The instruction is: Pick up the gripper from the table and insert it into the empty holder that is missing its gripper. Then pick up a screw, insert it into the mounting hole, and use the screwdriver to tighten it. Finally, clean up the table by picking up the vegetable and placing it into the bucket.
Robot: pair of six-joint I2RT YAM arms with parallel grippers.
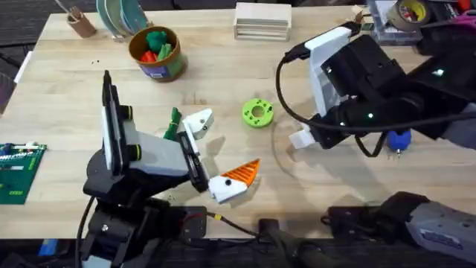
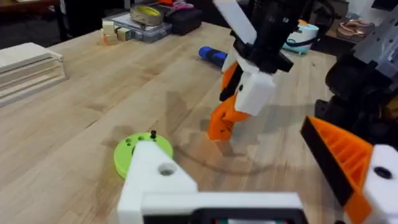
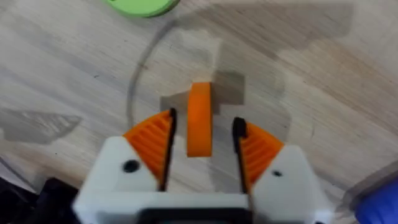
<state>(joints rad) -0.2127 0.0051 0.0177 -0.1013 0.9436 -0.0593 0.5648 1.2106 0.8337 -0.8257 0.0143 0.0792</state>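
1. A pale wooden desk (image 1: 216,74) carries a green disc (image 1: 257,113).
2. The right gripper (image 3: 202,134) has its fingers apart around the orange gripper (image 3: 199,118), which stands on the desk.
3. The left gripper (image 1: 210,152) has its fingers apart, holding nothing.

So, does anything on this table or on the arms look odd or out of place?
Yes. The left gripper has a bare white holder on one finger, while its other finger carries an orange pad. The missing orange gripper stands on the table between the right gripper's open fingers.
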